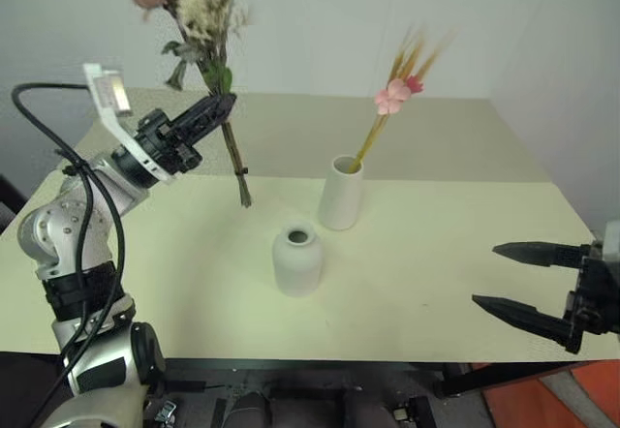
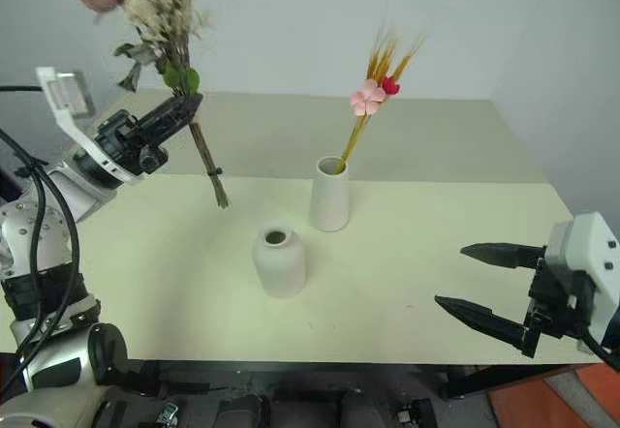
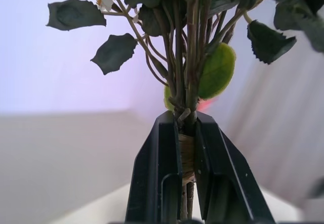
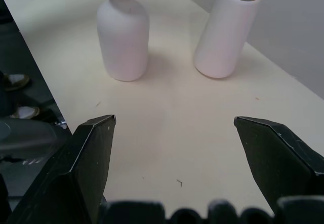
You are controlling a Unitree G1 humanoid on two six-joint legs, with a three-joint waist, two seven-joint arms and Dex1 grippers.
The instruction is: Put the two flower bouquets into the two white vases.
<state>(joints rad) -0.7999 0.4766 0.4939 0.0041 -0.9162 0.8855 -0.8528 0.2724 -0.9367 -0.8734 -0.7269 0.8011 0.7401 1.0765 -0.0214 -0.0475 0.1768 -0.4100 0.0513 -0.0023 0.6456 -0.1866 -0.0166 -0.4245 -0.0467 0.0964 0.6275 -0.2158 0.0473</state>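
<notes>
Jaws of the left gripper [image 1: 225,107] clamp the rose bouquet [image 1: 199,21], stems hanging roughly upright; the right gripper [image 1: 511,278] gapes empty. The short round vase [image 1: 297,259] probably lies below and rightward of the stem ends.

Head stereo overlooks table [image 1: 436,254]; wrist cams close.

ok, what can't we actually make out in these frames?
- Full bunch of pink roses, white sprigs and green leaves, held by the left gripper: its top is cut off by the head views' upper edge.
- Short rounded white ceramic vase: its inside is dark behind the narrow neck.
- Taller tapered white vase: the wrist view's edge crops the thin yellow wheat-like bundle standing in it.
</notes>
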